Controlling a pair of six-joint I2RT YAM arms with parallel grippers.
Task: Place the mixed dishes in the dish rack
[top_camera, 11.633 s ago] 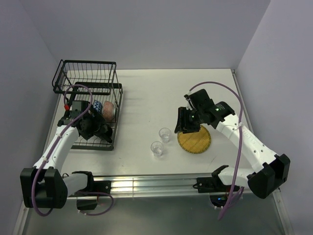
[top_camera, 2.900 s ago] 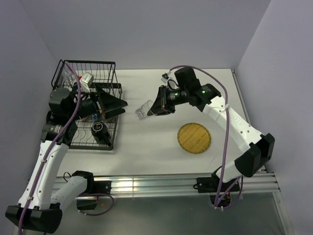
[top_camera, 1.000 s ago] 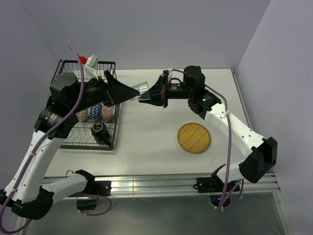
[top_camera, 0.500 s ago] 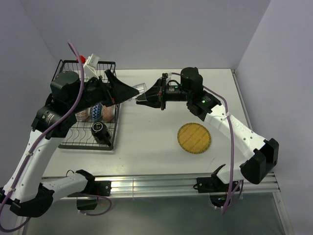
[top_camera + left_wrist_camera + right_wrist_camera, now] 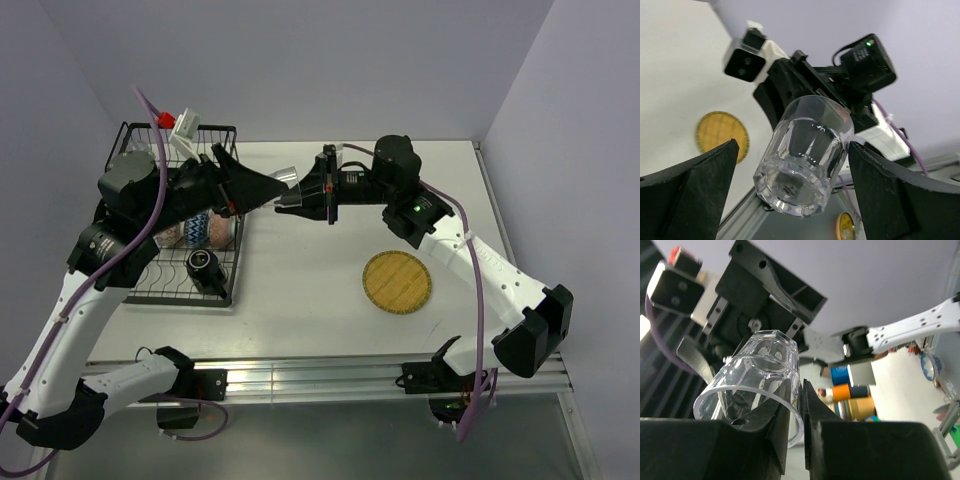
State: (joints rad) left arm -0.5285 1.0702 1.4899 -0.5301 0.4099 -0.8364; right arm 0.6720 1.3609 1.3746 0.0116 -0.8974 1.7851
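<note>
Handover in mid-air, judging from the top view. The right gripper [image 5: 298, 197] holds a clear glass [image 5: 289, 183] out sideways toward the left, in the air just right of the dish rack [image 5: 228, 292]. The left gripper [image 5: 268, 188] stands wide open around the glass's base end and is not yet closed on it. The rack sits on the left arm's [image 5: 72, 300] side, so a pass across makes sense.

Counted here:
- one glass
- one yellow plate [image 5: 397, 282], lying on the table [image 5: 320, 320] at the right
- one dark mug [image 5: 203, 264] in the rack's lower tier
- three patterned bowls [image 5: 218, 230] just beyond the mug, partly hidden by the left arm

I cannot make out a second glass.

Left wrist view: the glass lies base-first between the two spread fingers [image 5: 690, 200], apart from each, so nothing is gripped on this side.

Right wrist view: the right claw is narrow. It pinches the glass wall at the rim, seemingly with one finger inside and one outside.
</note>
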